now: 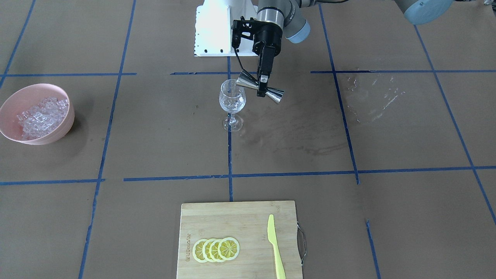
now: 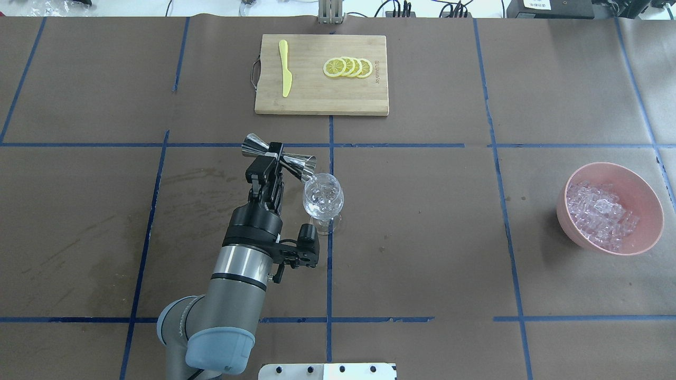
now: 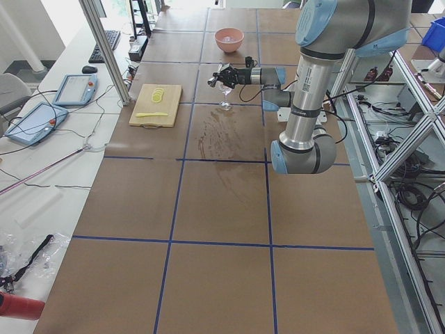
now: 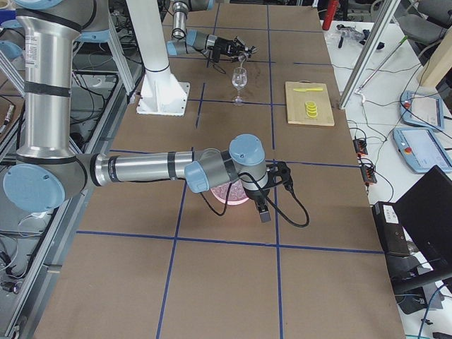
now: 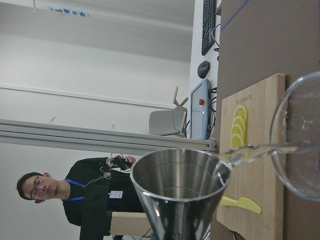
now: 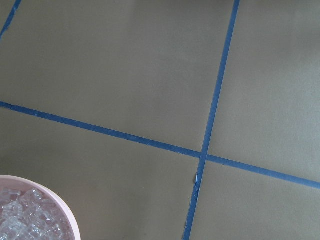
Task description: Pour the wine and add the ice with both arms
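Ice (image 2: 599, 214), heaped in pink bowl (image 2: 647, 192) at table's (image 2: 422, 237) right end, well apart from pouring. Clamps steel jigger (image 2: 300, 164) at its waist in left gripper (image 2: 274, 154), tipping it sideways to run clear liquid (image 5: 250, 152) over the lip into wine glass (image 2: 323, 199) just beside. Holds right gripper (image 4: 263, 214) near that bowl, likely staged for ice; spread or closed, cannot tell.

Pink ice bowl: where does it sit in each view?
Front-facing: bowl far left.
Overhead: bowl at right.
Exterior left: bowl top centre.
Exterior right: bowl mid-picture, partly hidden by right arm.
Left wrist: not in it.
Right wrist: bowl rim, bottom-left corner.
Landmark: cutting board, in all but right wrist.
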Robot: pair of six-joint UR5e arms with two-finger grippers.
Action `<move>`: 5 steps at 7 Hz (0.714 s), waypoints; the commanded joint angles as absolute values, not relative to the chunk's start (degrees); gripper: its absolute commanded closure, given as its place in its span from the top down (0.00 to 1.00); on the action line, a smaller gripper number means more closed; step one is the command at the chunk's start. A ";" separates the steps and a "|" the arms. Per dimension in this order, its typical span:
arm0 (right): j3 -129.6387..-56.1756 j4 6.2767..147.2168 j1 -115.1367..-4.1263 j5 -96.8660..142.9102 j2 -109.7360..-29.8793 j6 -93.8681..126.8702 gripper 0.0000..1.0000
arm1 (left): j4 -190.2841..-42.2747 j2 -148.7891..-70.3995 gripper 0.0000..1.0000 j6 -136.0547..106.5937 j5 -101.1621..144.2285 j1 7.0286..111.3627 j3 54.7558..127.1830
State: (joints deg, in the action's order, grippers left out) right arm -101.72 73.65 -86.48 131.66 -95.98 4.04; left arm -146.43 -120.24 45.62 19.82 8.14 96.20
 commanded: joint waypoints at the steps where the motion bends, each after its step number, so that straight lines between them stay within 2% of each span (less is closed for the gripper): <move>1: -101.69 73.65 -86.48 131.66 -95.98 4.04 1.00 | -146.43 -121.19 0.00 53.74 19.78 8.09 96.24; 4: -101.60 73.65 -86.48 131.66 -95.98 4.04 1.00 | -147.21 -121.29 0.00 54.58 20.04 8.09 96.94; 5: -101.60 73.65 -86.48 131.66 -95.98 4.04 1.00 | -154.09 -121.38 0.00 54.49 20.13 8.17 97.03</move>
State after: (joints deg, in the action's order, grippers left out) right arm -101.63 73.65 -86.49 131.66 -95.98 4.04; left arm -148.68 -121.27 54.60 19.99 8.10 96.77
